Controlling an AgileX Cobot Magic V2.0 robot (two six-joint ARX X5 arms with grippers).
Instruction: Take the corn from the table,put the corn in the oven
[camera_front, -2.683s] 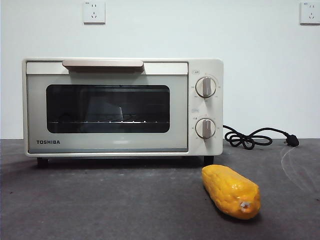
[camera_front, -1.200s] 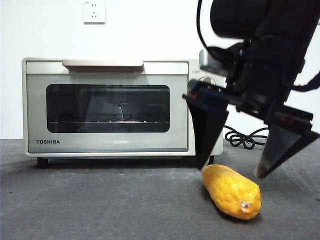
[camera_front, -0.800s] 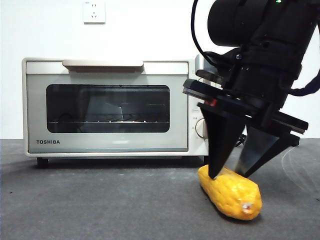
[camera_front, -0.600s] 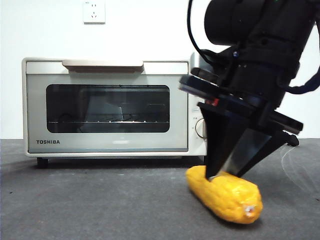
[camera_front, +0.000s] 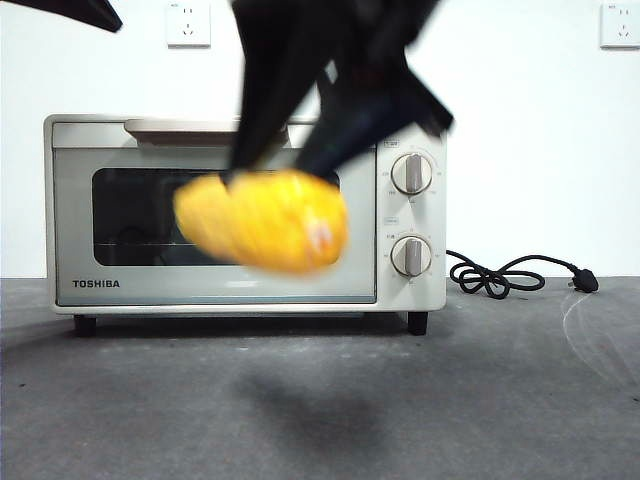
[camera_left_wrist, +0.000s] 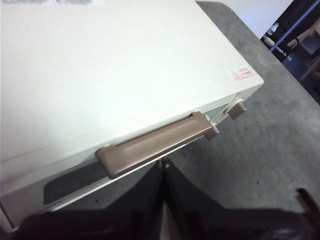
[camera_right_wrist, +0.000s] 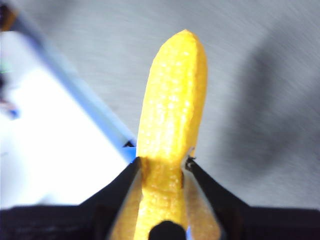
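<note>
A: Where is the left hand (camera_left_wrist: 162, 172)?

B: Above the oven (camera_front: 245, 213), its 2 jaws pressed together with nothing between them. The bar handle (camera_left_wrist: 155, 145) lies just beyond their tips, and the door looks shut.

A: And the corn (camera_front: 262, 220)?

B: Off the tabletop (camera_front: 500, 400), hanging blurred in front of the oven's dark window (camera_front: 130, 215). The right hand (camera_right_wrist: 162, 162) is clamped on it near 1 end, so most of the cob juts out past the jaw tips.

A: How will it handle?

B: Glossy and bumpy, tapered too, so I judge it could slip or swing in that pinch. It seems light and fairly stiff. A hold nearer the plump middle would steady it better.

A: Anything to the right?

B: 2 knobs (camera_front: 411, 173) on the oven, then a black power cord (camera_front: 500, 275) lying on the tabletop.
</note>
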